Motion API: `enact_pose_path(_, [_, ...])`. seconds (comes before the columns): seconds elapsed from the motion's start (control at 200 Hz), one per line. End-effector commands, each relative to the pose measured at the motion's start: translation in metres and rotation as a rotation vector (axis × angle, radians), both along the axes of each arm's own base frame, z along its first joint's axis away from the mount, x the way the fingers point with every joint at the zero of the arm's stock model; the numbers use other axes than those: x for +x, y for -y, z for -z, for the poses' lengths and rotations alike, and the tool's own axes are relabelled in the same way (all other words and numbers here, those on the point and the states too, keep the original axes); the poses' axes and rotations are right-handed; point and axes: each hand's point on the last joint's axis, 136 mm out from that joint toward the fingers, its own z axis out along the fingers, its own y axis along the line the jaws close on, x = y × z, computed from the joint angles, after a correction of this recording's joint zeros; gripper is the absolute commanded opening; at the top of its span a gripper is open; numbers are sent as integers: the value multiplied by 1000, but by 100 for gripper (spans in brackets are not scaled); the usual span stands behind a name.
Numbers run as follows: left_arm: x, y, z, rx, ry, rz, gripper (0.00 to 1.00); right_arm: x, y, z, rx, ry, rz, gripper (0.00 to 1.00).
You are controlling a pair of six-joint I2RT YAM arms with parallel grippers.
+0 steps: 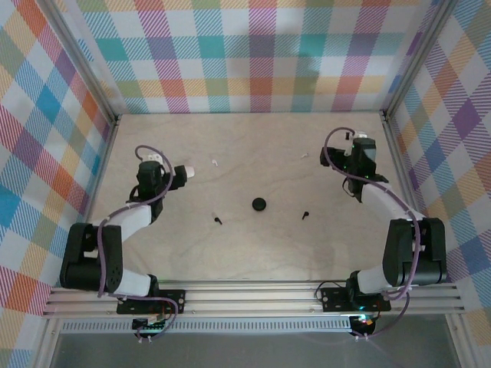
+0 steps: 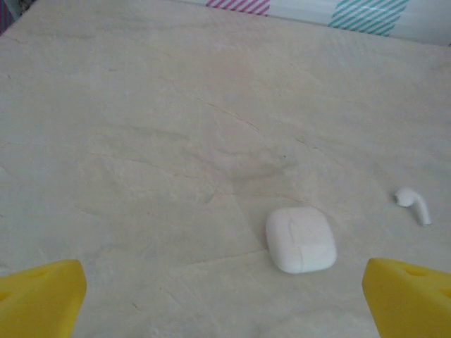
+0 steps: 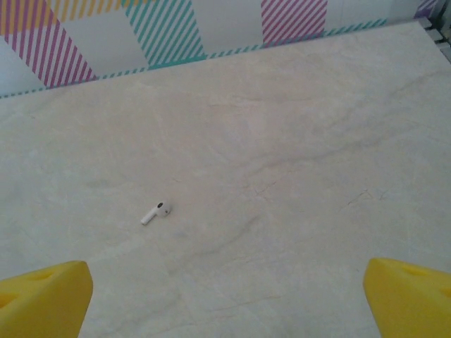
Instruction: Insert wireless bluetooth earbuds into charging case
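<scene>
Hovering released and empty, the left end effector (image 2: 222,285) faced the closed white charging case (image 2: 301,239) on the counter (image 2: 141,105), a white earbud (image 2: 414,205) near it, stem pointing lower right. The right end effector (image 3: 225,285), likewise released, faced a second white earbud (image 3: 155,213) lying flat, stem toward lower left; pinched off that axis, it could probably skid away.

matt marble-look table (image 1: 245,253), glossy plastic case (image 2: 301,239)

Count's in: two white earbuds (image 1: 215,162), two black earbuds (image 1: 218,219), one white case (image 2: 301,239), one black case (image 1: 259,204).
</scene>
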Motion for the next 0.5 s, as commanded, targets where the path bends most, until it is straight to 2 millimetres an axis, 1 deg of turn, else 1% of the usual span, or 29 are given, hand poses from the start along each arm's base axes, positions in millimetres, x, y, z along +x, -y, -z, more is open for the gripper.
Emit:
enact_pose_path(0.0, [-26, 15, -2, -137, -140, 18, 100, -39, -38, 43, 18, -258, -100, 96])
enact_pose_path(0.02, [-29, 20, -4, -158, -149, 28, 100, -41, -47, 44, 20, -274, -135, 95])
enact_pose_path(0.095, [-42, 35, -11, -231, -177, 53, 100, -53, -92, 50, 13, -337, -306, 94])
enact_pose_path(0.14, [-51, 46, -11, -278, -199, 73, 100, -61, -120, 52, -6, -363, -415, 93])
enact_pose_path(0.2, [-62, 69, -11, -342, -220, 129, 100, -75, -157, 57, -30, -399, -563, 92])
enact_pose_path(0.265, [-75, 90, -6, -387, -257, 166, 100, -88, -187, 61, -47, -443, -665, 91])
enact_pose_path(0.325, [-87, 108, -1, -405, -291, 194, 100, -97, -206, 67, -55, -489, -723, 90])
enact_pose_path(0.375, [-96, 124, 2, -404, -308, 217, 100, -102, -217, 72, -67, -522, -753, 86])
enact_pose_path(0.435, [-106, 145, 5, -393, -326, 260, 100, -107, -227, 79, -104, -568, -769, 82])
enact_pose_path(0.495, [-114, 161, 10, -385, -348, 291, 100, -109, -235, 86, -153, -607, -769, 81])
